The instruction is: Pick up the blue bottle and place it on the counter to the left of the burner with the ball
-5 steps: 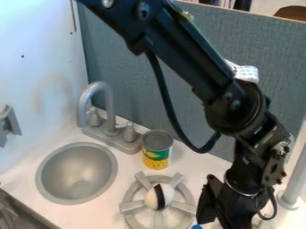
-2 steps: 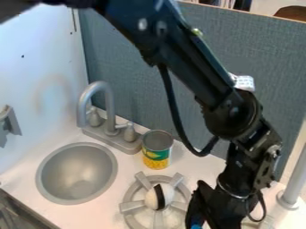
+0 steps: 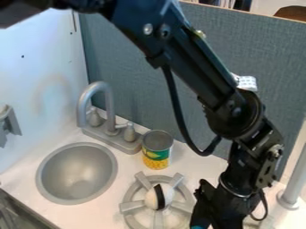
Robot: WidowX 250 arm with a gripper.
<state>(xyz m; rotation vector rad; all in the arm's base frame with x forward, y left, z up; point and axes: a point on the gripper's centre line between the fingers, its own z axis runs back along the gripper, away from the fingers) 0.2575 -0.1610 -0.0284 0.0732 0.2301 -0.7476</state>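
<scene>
Tool: the black tool (image 3: 208,209) hangs at the lower edge of the view, right of centre; how far it is open cannot be told, nor whether it has hold of anything.
Blue object: a small patch of a blue object (image 3: 197,227) shows at the very bottom edge, directly at the tool's lower end; its shape, and whether the two touch, cannot be told.
Arm: the black arm (image 3: 200,67) enters at the upper left and slopes down to the right, with a loose black cable (image 3: 175,105) looping beneath it.
Burner: a grey ring burner (image 3: 131,206) with radiating bars lies on the white tabletop (image 3: 200,166), just beside the tool on its left in the view.
Banded object: a rounded white object (image 3: 149,197) with a black band sits at the middle of the burner, near the tool but apart from it.
Can: an upright can (image 3: 156,155), with a green and yellow label, stands behind the burner, apart from the tool.
Tap: a grey arched tap (image 3: 110,112) with two handles rises behind the basin, its base just beside the can.
Basin: a round grey basin (image 3: 78,174) is set into the tabletop at left.
Post: an upright grey post (image 3: 293,188) stands at the right edge.
Backdrop: a blue-grey partition (image 3: 263,49) meets a white wall (image 3: 39,53) at left.
</scene>
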